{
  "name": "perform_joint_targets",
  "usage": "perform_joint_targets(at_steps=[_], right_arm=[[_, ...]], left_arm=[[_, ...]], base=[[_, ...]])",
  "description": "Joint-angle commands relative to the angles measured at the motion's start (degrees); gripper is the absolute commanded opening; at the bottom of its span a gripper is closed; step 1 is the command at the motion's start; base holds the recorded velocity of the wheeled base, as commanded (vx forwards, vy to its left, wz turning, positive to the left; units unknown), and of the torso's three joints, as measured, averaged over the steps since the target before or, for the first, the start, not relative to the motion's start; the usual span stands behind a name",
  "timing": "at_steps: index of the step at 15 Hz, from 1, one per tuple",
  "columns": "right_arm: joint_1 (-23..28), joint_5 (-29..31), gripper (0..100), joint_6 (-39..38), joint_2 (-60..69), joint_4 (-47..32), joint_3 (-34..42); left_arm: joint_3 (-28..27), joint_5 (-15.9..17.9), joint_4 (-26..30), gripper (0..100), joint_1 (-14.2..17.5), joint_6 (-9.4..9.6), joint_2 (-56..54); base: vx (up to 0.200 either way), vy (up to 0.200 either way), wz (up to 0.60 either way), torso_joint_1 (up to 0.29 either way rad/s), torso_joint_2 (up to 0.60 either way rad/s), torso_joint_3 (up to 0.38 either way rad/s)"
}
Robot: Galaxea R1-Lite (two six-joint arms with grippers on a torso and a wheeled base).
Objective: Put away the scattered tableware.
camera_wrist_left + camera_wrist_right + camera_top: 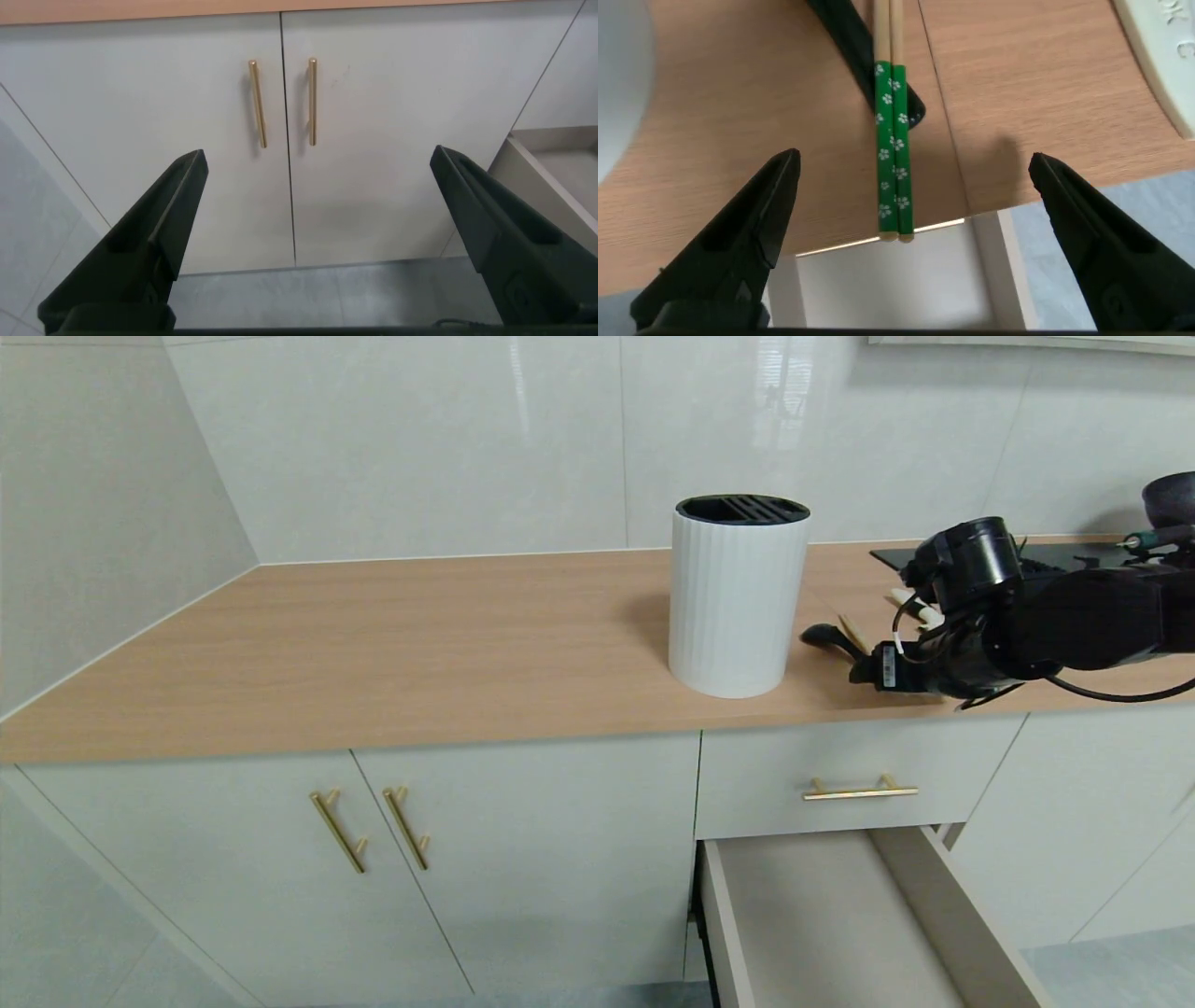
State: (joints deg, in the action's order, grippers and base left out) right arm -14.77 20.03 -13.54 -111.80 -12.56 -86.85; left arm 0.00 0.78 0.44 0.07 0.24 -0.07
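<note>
Two chopsticks [889,140] lie side by side dead ahead of my right gripper [913,187], whose fingers are spread wide with the pair centred in the gap. Their green flowered ends are nearest me, right at the front edge of the wooden counter [420,644], and their long axis runs straight away from me, so I judge that a level advance and a squeeze across both sticks should do it. Just behind, one black utensil [850,47] crosses under them, touching. Farther off, one white piece of tableware [1158,47] and one white ribbed utensil holder [739,597]. My left gripper [318,243] is well apart from all this, fingers also spread, facing the cabinet doors [374,140]. Right arm is the nearer one.
</note>
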Motion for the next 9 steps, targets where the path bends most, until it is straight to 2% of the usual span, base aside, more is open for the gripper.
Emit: perform_joint_targets(at_steps=[1,9], right_arm=[[0.01,0.01,0,0.01,-0.08,-0.01,0.01],[0.19,0.01,0,-0.08,1.76,-0.19,0.10]], left_arm=[[0.00,0.01,0.00,100,0.01,0.02,0.07],[0.00,0.01,0.00,100,0.01,0.02,0.07]], base=[[0.000,0.000,0.00,0.000,0.00,0.000],[0.000,0.000,0.00,0.000,0.00,0.000]])
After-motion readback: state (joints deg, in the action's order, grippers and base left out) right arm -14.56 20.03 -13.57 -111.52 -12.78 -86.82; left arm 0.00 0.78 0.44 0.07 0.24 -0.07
